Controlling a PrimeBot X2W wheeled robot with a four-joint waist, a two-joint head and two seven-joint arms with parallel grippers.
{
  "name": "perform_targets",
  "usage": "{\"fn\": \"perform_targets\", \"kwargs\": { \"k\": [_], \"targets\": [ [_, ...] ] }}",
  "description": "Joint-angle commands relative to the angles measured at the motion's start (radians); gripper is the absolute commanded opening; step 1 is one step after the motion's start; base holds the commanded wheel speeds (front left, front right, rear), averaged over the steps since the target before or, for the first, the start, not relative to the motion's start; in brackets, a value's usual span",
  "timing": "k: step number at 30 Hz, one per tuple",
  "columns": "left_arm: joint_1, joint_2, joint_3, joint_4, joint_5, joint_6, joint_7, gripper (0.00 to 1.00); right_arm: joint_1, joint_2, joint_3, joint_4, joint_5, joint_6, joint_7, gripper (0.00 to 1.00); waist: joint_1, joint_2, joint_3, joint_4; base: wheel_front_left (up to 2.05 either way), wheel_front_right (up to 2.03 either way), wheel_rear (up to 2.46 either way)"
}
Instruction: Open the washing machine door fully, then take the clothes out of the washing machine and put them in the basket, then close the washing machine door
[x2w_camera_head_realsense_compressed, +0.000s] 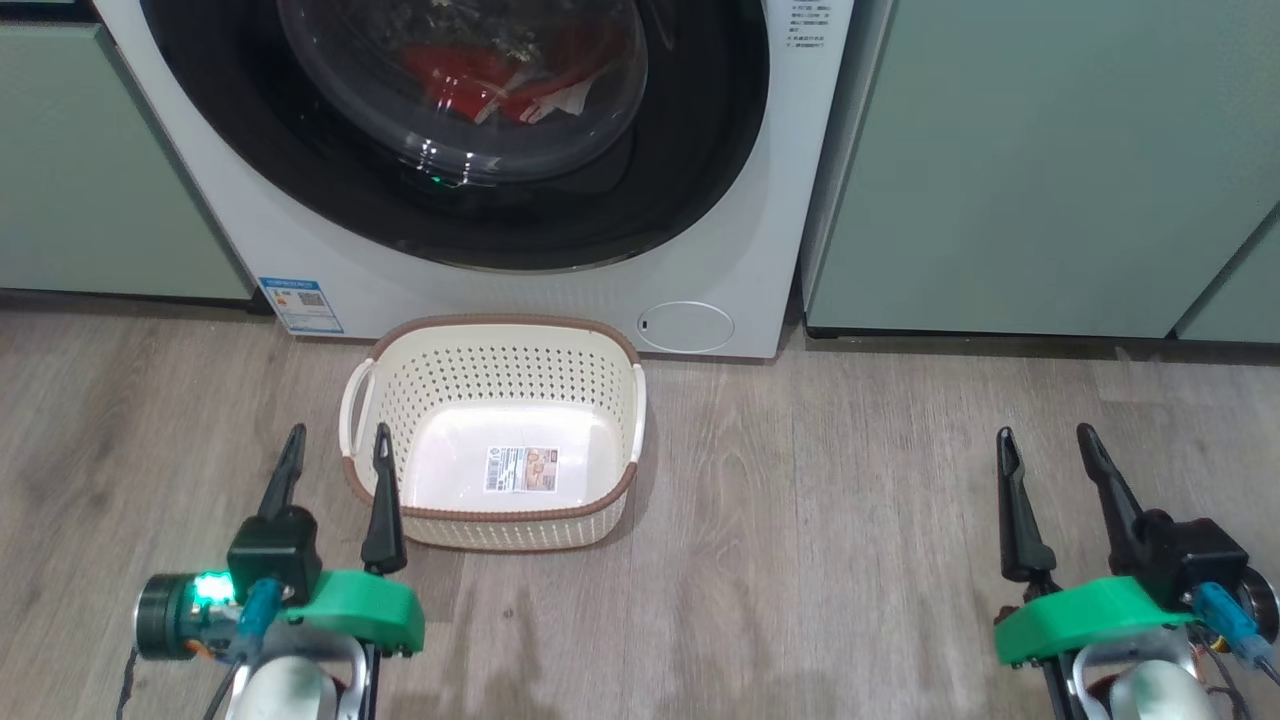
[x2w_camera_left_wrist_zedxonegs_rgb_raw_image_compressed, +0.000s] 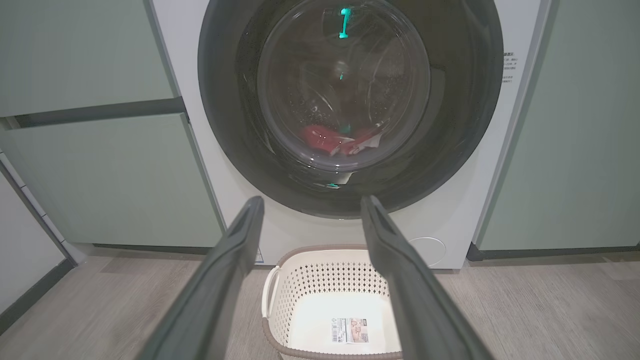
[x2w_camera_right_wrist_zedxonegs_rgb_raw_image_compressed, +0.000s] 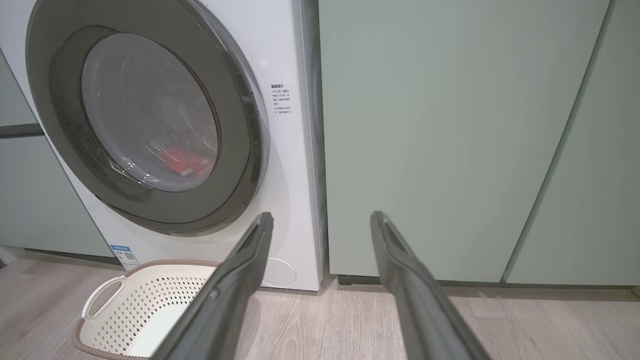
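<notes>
The door (x2w_camera_head_realsense_compressed: 690, 130) is shut at upper centre, clothes (x2w_camera_head_realsense_compressed: 470, 80) behind its glass. Both end effectors are empty, fingers apart: left end effector (x2w_camera_head_realsense_compressed: 340, 430) at lower left, below the door, looks nearer; right end effector (x2w_camera_head_realsense_compressed: 1044, 430) at lower right, farther off.

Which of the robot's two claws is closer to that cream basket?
Left. The left gripper sits beside the basket's near left corner, one finger crossing its rim in the head view. The right gripper is well off to the basket's right, apart from it.
</notes>
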Motion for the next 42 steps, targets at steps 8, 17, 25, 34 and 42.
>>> {"fn": "perform_targets", "kwargs": {
  "k": [8,17,25,34,42],
  "targets": [
    [-0.066,-0.001,0.044,-0.024,0.007,-0.014,-0.010,1.00,-0.068,-0.014,0.071,-0.015,0.047,-0.001,-0.010,0.47,0.0000,0.0000,0.010,0.008,0.00,0.00,0.00],
    [-0.088,-0.006,0.027,-0.023,0.005,-0.028,-0.010,1.00,-0.249,-0.014,0.055,0.121,0.342,-0.001,-0.010,0.00,0.0000,0.0000,0.069,0.043,0.00,0.00,0.00],
    [-0.128,-0.009,-0.031,-0.022,-0.031,-0.027,-0.010,1.00,-0.498,-0.116,0.103,0.319,0.907,-0.001,0.006,0.00,0.0000,0.0000,0.161,0.116,0.00,0.00,0.00],
    [-0.199,-0.009,-0.105,-0.040,-0.100,-0.003,-0.010,1.00,-0.731,-0.309,0.136,0.382,1.309,-0.001,0.252,0.00,0.0000,0.0000,0.305,0.208,0.00,0.00,0.00],
    [-0.252,-0.009,-0.172,-0.062,-0.147,0.024,-0.010,1.00,-0.916,-0.410,0.161,0.446,1.392,-0.001,0.449,0.00,0.0000,0.0000,0.404,0.276,0.00,0.00,0.00]
  ]
}}
